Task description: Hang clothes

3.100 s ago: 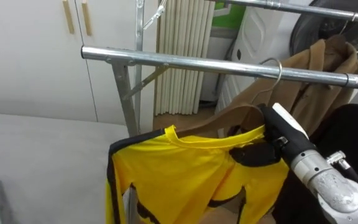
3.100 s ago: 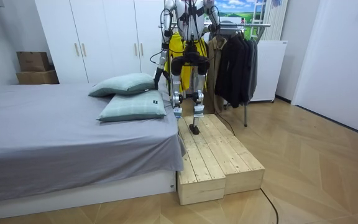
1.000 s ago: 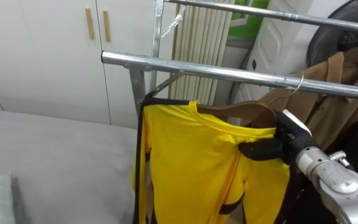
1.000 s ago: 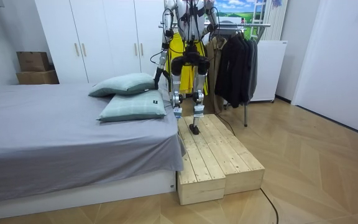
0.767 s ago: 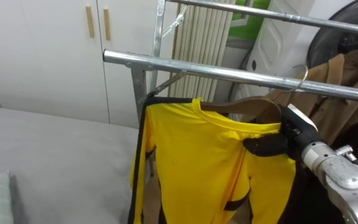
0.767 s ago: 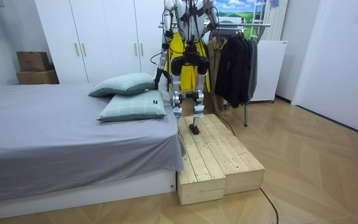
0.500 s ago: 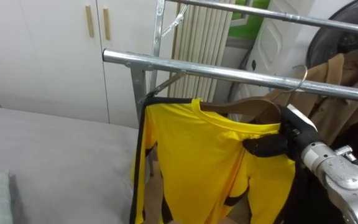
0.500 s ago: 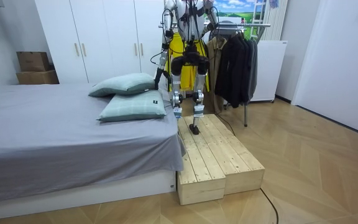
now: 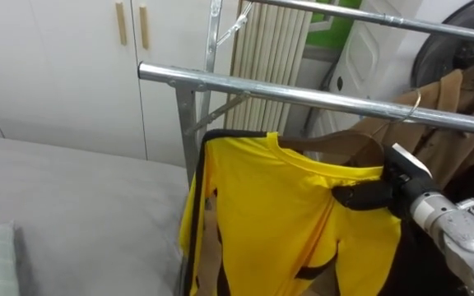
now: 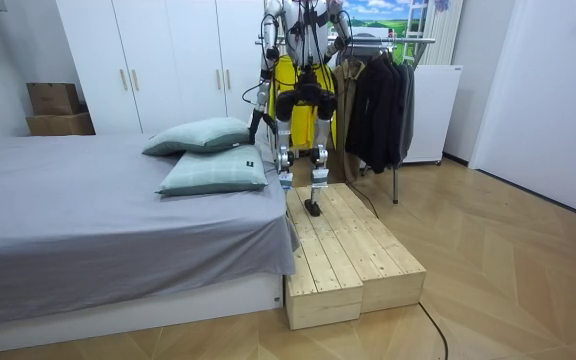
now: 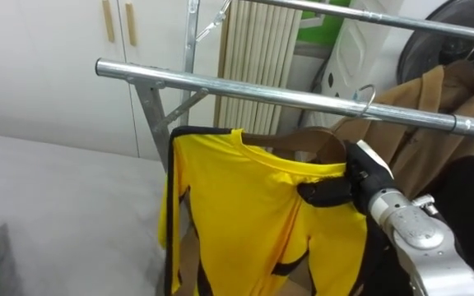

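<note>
**Left eye view.** The right hand [image 9: 375, 196] enters from the lower right. Its dark fingers are curled round the shoulder of the yellow shirt [image 9: 262, 214], which is draped on a wooden hanger [image 9: 348, 148]. The hanger's hook [image 9: 419, 100] sits at the metal rail [image 9: 286, 92]; whether it rests on the rail cannot be told.

**Right eye view.** A tan coat [image 11: 434, 107] hangs to the right of the shirt.

**Room view.** The robot stands on a wooden platform [image 10: 353, 250] beside the bed [image 10: 98, 220], facing the rack.
</note>
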